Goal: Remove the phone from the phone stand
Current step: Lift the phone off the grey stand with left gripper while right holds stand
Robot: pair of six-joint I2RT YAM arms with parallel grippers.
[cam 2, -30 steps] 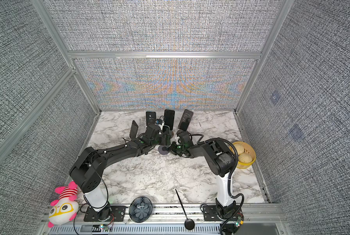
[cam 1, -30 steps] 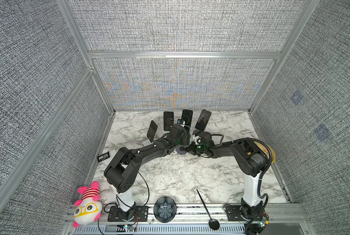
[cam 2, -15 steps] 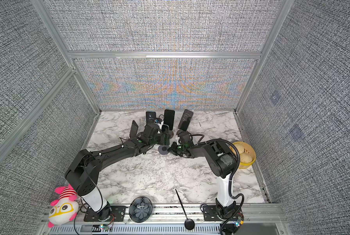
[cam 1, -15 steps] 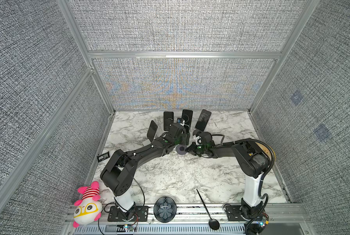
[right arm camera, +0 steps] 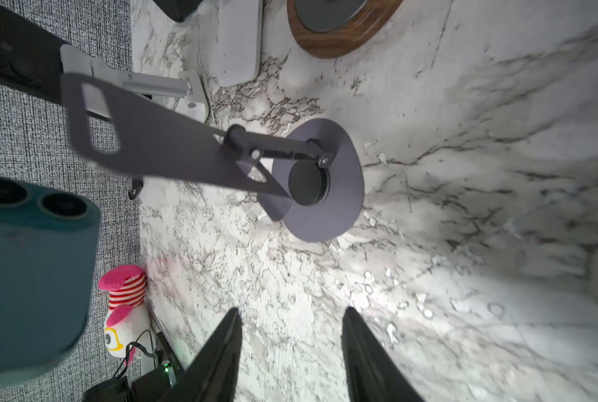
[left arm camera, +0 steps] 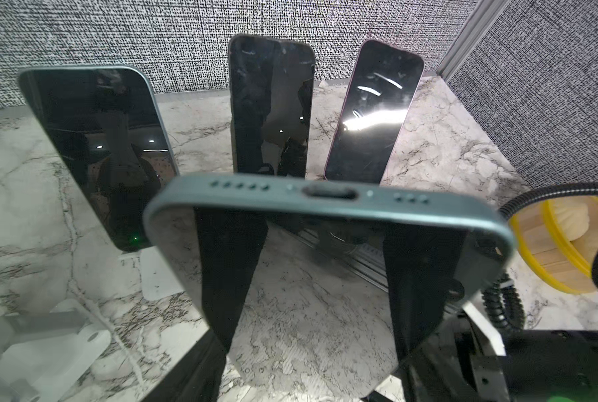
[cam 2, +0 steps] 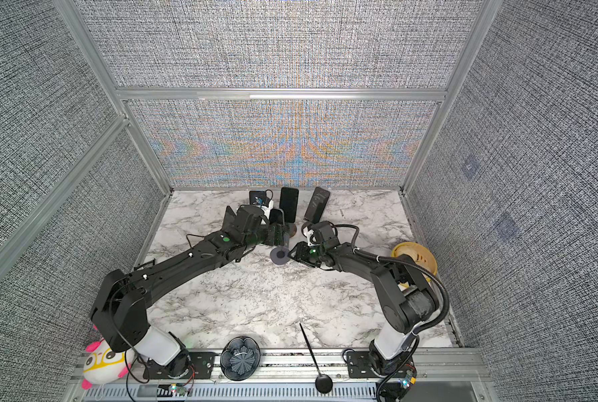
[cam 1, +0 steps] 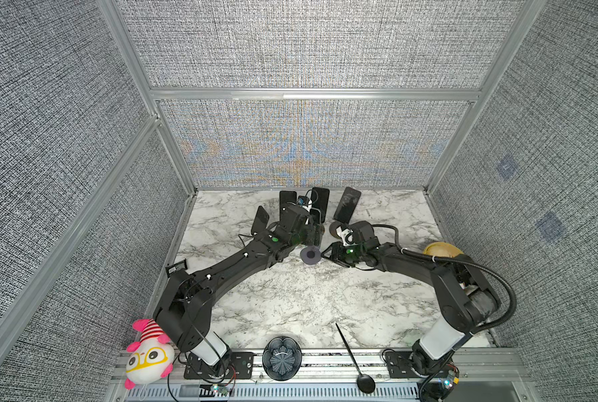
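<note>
My left gripper [left arm camera: 315, 351] is shut on a dark teal phone [left arm camera: 325, 205], gripped across its width and held off the stand; its port edge faces toward the wrist. In the right wrist view the phone's [right arm camera: 29, 278] back with two lenses hangs beside the bare grey phone stand [right arm camera: 318, 184], whose round base sits on the marble and whose plate [right arm camera: 144, 139] leans out. My right gripper [right arm camera: 292, 313] is open just short of that base, nothing between its fingers. In both top views the stand base [cam 1: 310, 255] [cam 2: 279, 255] lies between the left gripper [cam 1: 313, 233] and the right gripper [cam 1: 325, 255].
Three other phones [left arm camera: 99, 149] [left arm camera: 271, 104] [left arm camera: 374, 111] lean on stands along the back wall. A wooden round base [right arm camera: 339, 28] sits close behind the grey stand. A bamboo basket [cam 1: 442, 249] is at the right edge. A plush toy [cam 1: 148, 358], dark bowl [cam 1: 282, 362] and black ladle [cam 1: 355, 358] lie at the front.
My right gripper has gone from shut to open at the stand's base. The left arm has lifted the phone higher, with it still in its grip.
</note>
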